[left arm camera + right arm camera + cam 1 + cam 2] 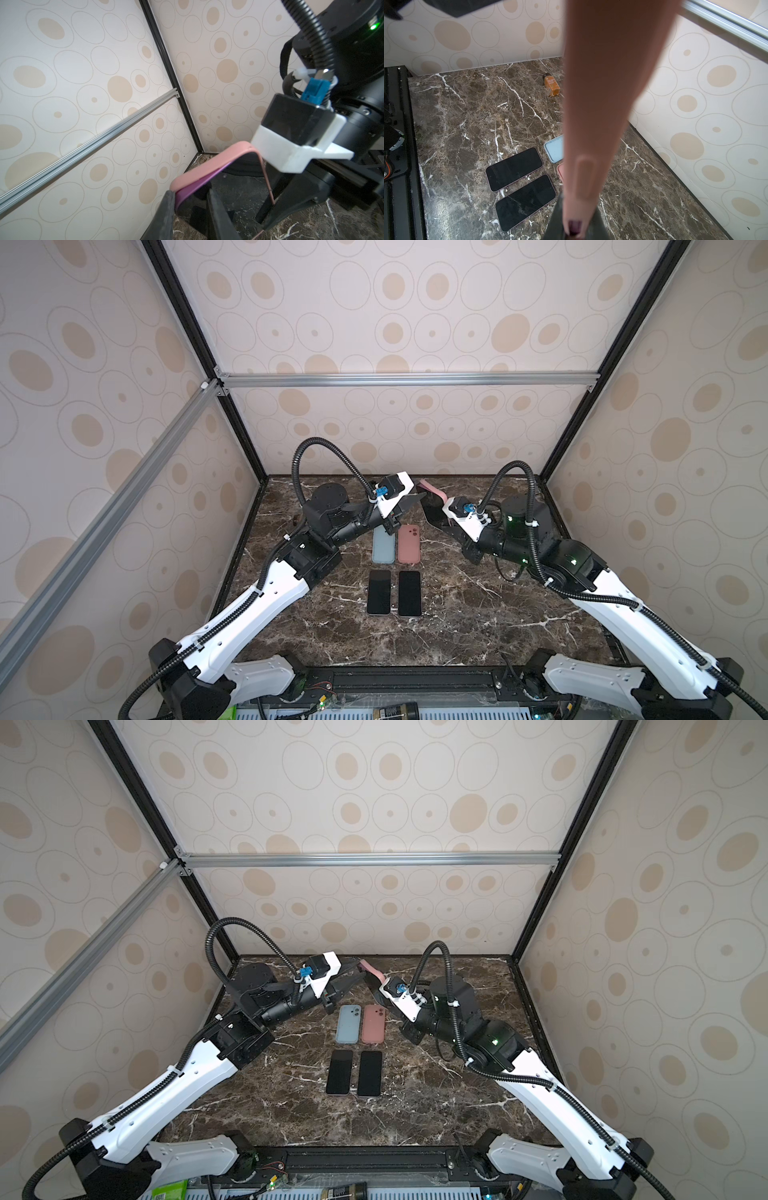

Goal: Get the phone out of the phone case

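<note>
A pink phone case (432, 488) (371, 970) with the phone in it hangs in the air over the back middle of the table, held by my right gripper alone. In the left wrist view the phone's purple edge (197, 187) shows beside the case's pink rim (207, 164) at one corner, and its dark screen (239, 182) faces the camera. My left gripper (191, 207) (417, 498) is part open at that corner. My right gripper (574, 228) (433, 512) is shut on the other end of the case (602, 104), which is seen edge-on there.
On the marble table lie a blue case (383, 545) and another pink case (409, 545) side by side. Two bare phones (379, 592) (409, 593) lie screen up in front of them. A brown bottle (552, 85) lies near the wall.
</note>
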`<state>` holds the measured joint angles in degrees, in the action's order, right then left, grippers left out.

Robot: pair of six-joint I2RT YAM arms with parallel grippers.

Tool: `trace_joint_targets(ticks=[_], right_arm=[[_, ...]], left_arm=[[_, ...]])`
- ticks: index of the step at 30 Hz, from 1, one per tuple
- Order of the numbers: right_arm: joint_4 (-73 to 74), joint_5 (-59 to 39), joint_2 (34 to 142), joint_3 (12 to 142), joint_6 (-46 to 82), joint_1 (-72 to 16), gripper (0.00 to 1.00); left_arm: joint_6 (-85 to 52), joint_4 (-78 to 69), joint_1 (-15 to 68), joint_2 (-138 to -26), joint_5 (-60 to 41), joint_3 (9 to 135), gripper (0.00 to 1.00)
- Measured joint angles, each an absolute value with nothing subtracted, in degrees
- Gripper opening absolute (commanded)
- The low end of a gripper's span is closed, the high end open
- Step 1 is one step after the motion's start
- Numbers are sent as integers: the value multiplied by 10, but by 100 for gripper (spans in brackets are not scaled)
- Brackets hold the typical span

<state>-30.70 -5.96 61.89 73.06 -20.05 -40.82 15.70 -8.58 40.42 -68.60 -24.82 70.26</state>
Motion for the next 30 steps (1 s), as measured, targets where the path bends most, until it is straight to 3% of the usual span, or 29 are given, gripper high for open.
trace_joint_targets(ticks=[11, 20, 30], right_arm=[[-314, -45, 592, 722, -206, -413, 0], [-349, -65, 585, 733, -209, -412, 0], [-395, -91, 596, 753, -200, -409, 0]], left_arm=[[156, -79, 396, -689, -310, 717, 21], [157, -32, 364, -707, -421, 752, 22], [160, -12, 360, -713, -450, 755, 26]])
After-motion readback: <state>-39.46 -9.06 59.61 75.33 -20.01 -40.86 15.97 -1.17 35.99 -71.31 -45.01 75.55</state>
